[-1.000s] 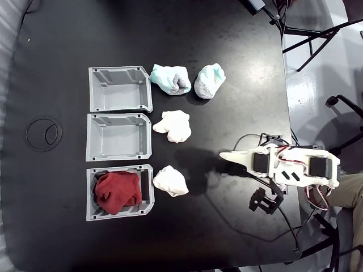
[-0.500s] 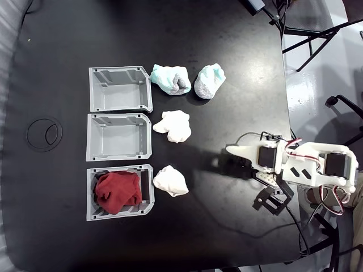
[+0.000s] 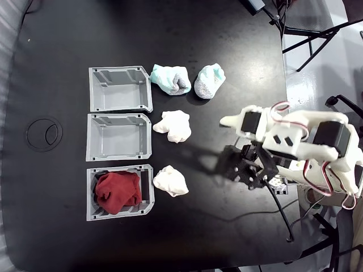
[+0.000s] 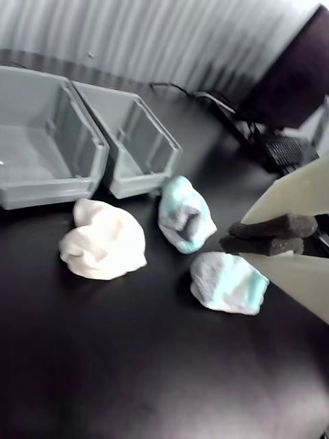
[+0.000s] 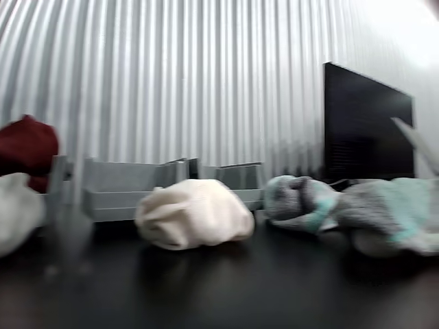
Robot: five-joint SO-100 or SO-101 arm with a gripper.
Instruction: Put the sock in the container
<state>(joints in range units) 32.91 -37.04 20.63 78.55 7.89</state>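
Speckled grey-mint sock (image 3: 209,80) lies far right of top grey bin (image 3: 120,89), beside aqua sock (image 3: 170,79). Gripper (image 4: 274,236) pads look pressed together, empty. Should open wide, approach from above, avoid aqua sock.

— What kind of place is it?

— There is a black table (image 3: 187,34) with rounded corners. Its surface is a little glossy and reflects the light from above. On its left part, in the fixed view, a thin circle mark (image 3: 43,134) is drawn.

— And around the table?

— At the left edge of the fixed view hangs a pale ribbed curtain (image 3: 8,34). In the other view this curtain (image 5: 178,75) stands behind the table as a wall of vertical folds, brightly lit. At its right is a dark flat panel (image 5: 367,127). On the right of the fixed view is a light grey floor (image 3: 317,85) with black chair legs (image 3: 315,34) on it.
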